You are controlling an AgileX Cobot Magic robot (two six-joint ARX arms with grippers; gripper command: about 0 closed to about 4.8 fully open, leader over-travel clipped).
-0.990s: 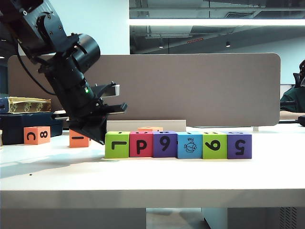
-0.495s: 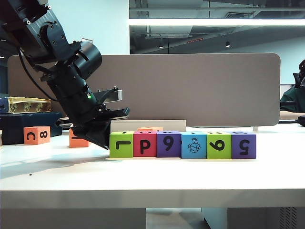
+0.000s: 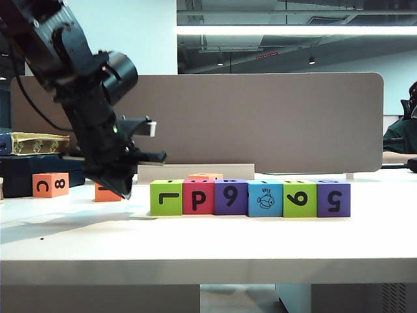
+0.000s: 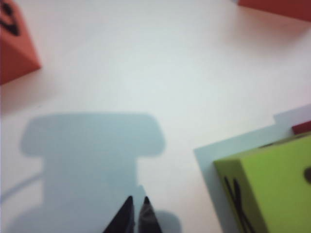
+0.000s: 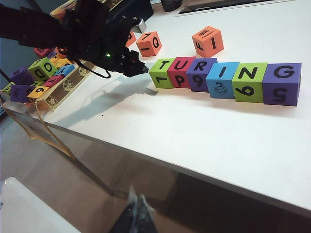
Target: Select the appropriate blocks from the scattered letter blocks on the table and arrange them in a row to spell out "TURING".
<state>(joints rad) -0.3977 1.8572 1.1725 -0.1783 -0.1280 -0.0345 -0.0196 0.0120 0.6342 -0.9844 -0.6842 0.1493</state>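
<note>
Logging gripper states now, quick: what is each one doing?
Left gripper: shut, empty, beside the lime green letter cube.
Right gripper: shut, empty, off the table.

Six letter blocks [image 5: 224, 80] spell TURING on the table [image 5: 204, 141].

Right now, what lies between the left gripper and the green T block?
Nothing: bare white table separates the shut left gripper from the green T block, shown in the left wrist view and exterior view.

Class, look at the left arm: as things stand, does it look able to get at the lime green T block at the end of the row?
Probably yes. The left gripper, jaws shut, hangs beside the lime green T block with only bare table between them.
</note>
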